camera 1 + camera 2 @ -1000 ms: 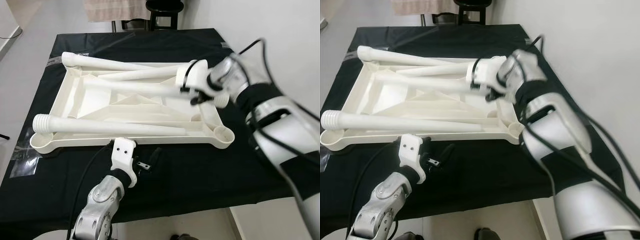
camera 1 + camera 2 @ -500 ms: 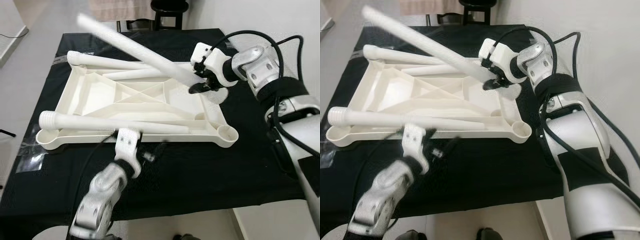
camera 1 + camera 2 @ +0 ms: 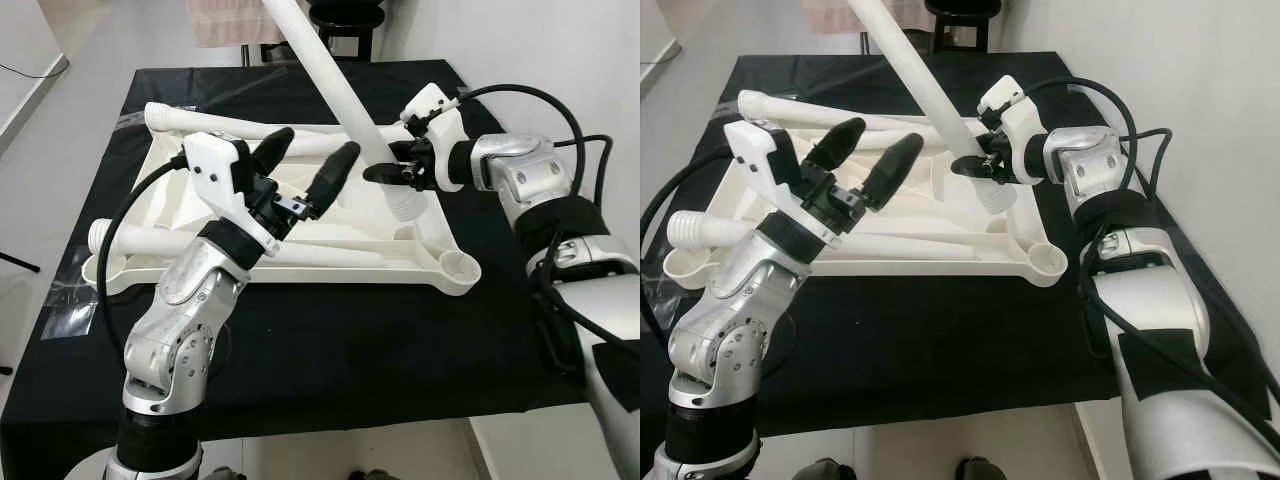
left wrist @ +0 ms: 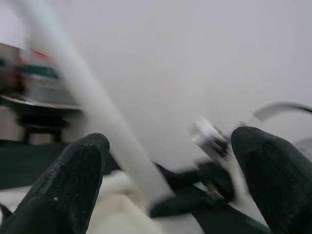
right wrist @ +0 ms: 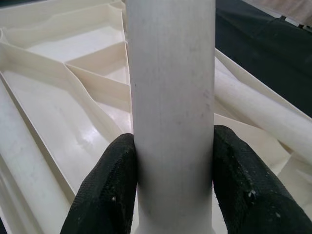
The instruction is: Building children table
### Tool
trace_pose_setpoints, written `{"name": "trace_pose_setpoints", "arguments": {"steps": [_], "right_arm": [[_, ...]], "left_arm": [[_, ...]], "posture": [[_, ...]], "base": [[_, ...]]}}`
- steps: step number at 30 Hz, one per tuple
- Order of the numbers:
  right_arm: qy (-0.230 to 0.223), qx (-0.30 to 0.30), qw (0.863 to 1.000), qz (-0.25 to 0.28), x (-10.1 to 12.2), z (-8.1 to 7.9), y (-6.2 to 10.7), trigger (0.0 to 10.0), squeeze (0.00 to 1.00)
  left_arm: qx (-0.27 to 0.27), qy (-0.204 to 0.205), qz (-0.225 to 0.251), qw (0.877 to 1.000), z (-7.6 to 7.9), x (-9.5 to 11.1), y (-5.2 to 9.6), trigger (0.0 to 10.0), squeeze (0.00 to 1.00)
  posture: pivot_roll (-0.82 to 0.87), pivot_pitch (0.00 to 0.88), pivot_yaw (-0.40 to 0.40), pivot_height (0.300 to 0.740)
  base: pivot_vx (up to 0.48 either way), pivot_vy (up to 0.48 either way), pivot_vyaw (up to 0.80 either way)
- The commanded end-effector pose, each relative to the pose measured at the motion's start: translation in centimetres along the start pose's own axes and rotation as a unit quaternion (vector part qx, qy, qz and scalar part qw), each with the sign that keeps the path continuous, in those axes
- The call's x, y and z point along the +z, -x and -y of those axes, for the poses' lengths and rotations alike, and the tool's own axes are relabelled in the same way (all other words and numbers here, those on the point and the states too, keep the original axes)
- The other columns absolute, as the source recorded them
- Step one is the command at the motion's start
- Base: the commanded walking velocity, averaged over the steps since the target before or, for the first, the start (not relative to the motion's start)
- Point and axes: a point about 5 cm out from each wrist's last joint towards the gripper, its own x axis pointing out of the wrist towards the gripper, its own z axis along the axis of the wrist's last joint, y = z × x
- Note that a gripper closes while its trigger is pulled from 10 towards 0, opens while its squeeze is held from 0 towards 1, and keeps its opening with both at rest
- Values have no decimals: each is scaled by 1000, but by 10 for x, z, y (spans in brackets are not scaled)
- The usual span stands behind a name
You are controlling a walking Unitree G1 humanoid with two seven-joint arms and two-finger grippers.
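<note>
A white upturned tabletop (image 3: 300, 276) lies on the black table (image 3: 360, 340). My right gripper (image 3: 386, 173) is shut on a white table leg (image 3: 330, 80) near its lower end. The leg tilts steeply up and away, its bottom end over the tabletop's right side. In the right wrist view the fingers (image 5: 105, 190) press both sides of the leg (image 5: 170, 97). My left gripper (image 3: 303, 162) is raised over the tabletop, open and holding nothing, just left of the tilted leg. Three more legs lie on the tabletop: two at the back (image 3: 230, 125), one at the front (image 3: 170, 243).
A dark stool (image 3: 345, 15) and a hanging cloth (image 3: 225, 20) stand beyond the table's far edge. A white wall runs close along the right. An open corner socket (image 3: 458, 268) sits at the tabletop's near right. Tape (image 3: 65, 312) marks the table's left edge.
The right gripper has swung its leg from lying flat to steeply tilted. The left arm has risen from the table's front edge to above the tabletop, fingers spread.
</note>
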Motion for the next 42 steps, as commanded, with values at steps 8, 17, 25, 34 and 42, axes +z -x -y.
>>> {"name": "trace_pose_setpoints", "arguments": {"steps": [8,17,25,34,42], "right_arm": [[52,91,991,83,0,-37,6,0,0],[79,121,985,99,0,-57,10,0,0],[107,127,981,96,-2,-67,14,0,0],[128,96,985,59,-8,-63,12,0,0],[118,73,989,46,-12,-59,8,39,0]], "left_arm": [[53,29,52,997,-29,28,-9,10000,0],[56,49,56,996,-36,33,-18,10000,0],[52,56,60,995,-36,36,-25,10000,0],[31,78,70,994,-33,40,-30,0,0],[23,87,66,994,-28,37,-29,0,0]], "posture": [[-1,71,-35,740],[-2,68,-28,740],[-4,74,-21,740],[-12,73,-27,740],[-8,74,-30,740]], "base": [[0,0,0],[0,0,0],[0,0,0],[0,0,0],[0,0,0]]}}
